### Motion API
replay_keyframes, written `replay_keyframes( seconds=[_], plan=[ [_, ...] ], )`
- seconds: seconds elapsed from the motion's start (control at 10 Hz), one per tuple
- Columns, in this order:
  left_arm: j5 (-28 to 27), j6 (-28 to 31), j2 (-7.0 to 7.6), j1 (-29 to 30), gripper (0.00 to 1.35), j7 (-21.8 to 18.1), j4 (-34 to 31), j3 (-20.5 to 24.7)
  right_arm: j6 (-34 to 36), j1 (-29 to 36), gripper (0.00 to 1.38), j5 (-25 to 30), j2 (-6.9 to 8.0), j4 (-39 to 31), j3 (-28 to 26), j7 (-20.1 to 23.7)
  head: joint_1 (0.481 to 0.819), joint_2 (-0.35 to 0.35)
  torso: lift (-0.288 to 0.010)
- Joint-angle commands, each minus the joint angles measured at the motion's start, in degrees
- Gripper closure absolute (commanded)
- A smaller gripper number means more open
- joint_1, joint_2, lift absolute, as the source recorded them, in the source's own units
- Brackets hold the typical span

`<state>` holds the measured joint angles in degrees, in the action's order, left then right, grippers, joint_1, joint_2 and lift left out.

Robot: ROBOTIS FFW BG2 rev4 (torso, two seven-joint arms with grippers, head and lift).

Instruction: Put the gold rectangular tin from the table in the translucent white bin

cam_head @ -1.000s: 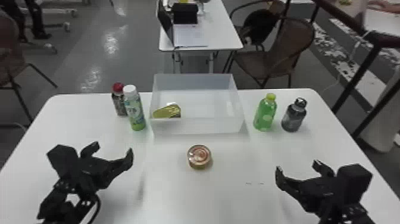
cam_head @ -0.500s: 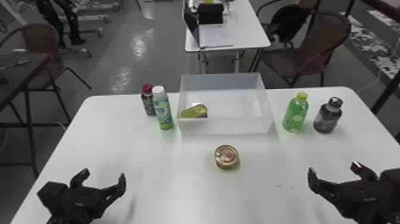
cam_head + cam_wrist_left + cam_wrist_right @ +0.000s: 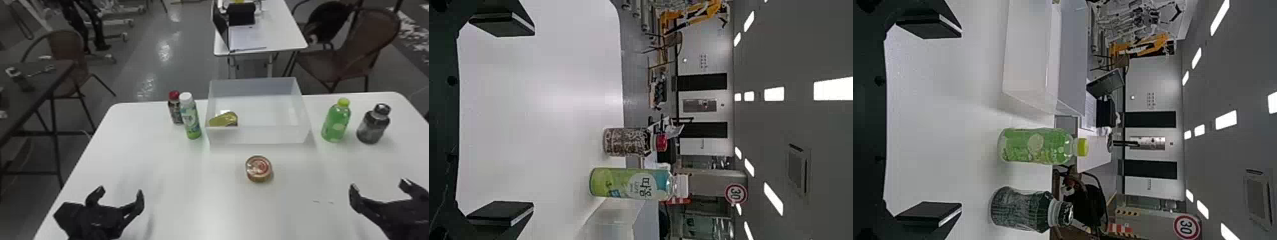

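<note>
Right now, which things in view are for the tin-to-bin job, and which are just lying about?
For the job:
- gold tin, inside the bin
- translucent white bin

Lying about:
- round tin, in front of the bin
- red-capped bottle and white-capped bottle, left
- yellow-capped bottle and dark bottle, right

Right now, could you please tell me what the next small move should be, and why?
I would probably ease both arms back: the gold tin is inside the translucent white bin, and the left gripper and right gripper are open and empty.
</note>
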<state>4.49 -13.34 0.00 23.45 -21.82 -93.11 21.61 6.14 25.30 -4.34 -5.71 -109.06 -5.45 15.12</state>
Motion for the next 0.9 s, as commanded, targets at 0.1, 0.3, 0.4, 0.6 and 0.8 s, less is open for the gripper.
replay_keyframes(
  seconds=[0.1, 0.3, 0.4, 0.6, 0.8],
  plan=[
    [1.4, 0.1, -0.15, 0.4, 0.08, 0.4, 0.0, -0.6, -0.7, 0.3, 0.07, 0.5, 0.09, 0.0, 0.0, 0.0, 0.695, 0.162, -0.088],
    [2.2, 0.3, -0.15, 0.5, 0.08, 1.0, 0.0, -1.2, -1.0, 0.5, 0.07, 0.6, 0.17, -0.1, 0.0, 0.0, 0.695, 0.160, -0.088],
    [2.3, 0.6, -0.15, 0.1, 0.09, 1.0, 0.2, -1.6, -1.2, 0.4, 0.07, 0.6, 0.17, 0.0, 0.0, 0.0, 0.695, 0.159, -0.088],
    [3.4, 0.6, -0.15, -0.3, 0.09, 2.0, 0.4, -3.2, -1.2, 0.3, 0.07, 0.2, 0.17, 0.2, 0.0, 0.0, 0.695, 0.151, -0.088],
    [4.2, 0.5, -0.15, -0.3, 0.09, 2.8, 0.6, -4.4, -1.3, 0.2, 0.07, -0.1, 0.26, 0.3, 0.0, 0.0, 0.695, 0.137, -0.088]
  ],
)
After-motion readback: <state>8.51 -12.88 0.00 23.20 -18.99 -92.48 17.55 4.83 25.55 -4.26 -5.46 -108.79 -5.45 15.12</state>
